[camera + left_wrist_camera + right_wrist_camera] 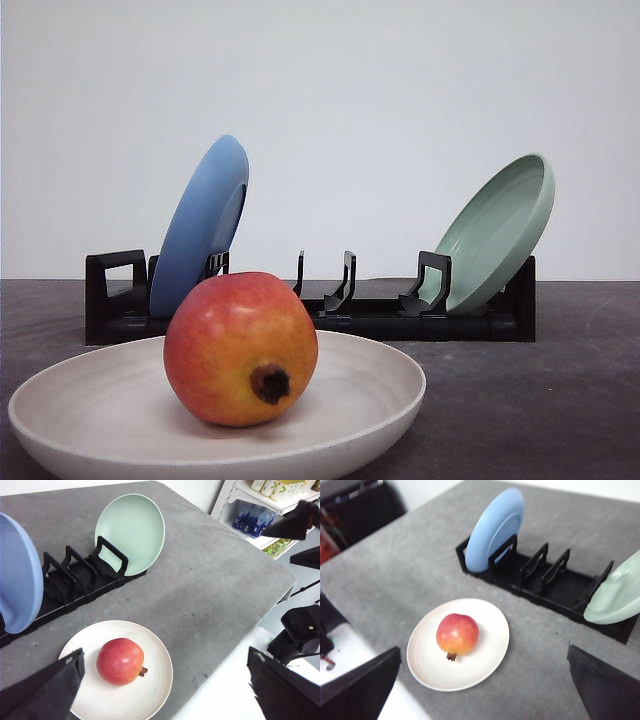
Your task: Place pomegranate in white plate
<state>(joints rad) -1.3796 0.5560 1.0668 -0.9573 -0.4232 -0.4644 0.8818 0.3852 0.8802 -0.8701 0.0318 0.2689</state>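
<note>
1. We see the pomegranate [241,348] sitting inside the plate [380,390], near its middle, resting on the plate's floor with its dark crown nub turned toward the table's near edge.

2. In the left wrist view the fruit [120,661] lies well within the plate's rim [160,650], touching nothing but the plate. The right wrist view agrees: the fruit [457,634] sits a little off centre on the plate [490,655].

3. We judge the placing itself to be done. The fruit looks settled, not tilted against the rim, and nothing holds it.

4. Our left gripper [165,690] hangs above the table's near edge, fingers spread wide and empty, one dark fingertip [42,690] overlapping the plate's edge in that picture.

5. Our right gripper [482,690] is likewise spread wide, holding nothing, with the plate between and beyond its fingers [360,690].

6. Behind the plate stands a black rack [370,318] with a blue plate [205,225] leaning at one end and a green plate [495,230] at the other. Both are apart from the white plate and play no part here.

7. What seems left, in our judgement, is only to keep the arms clear. A round fruit on a shallow plate could roll if bumped.
</note>
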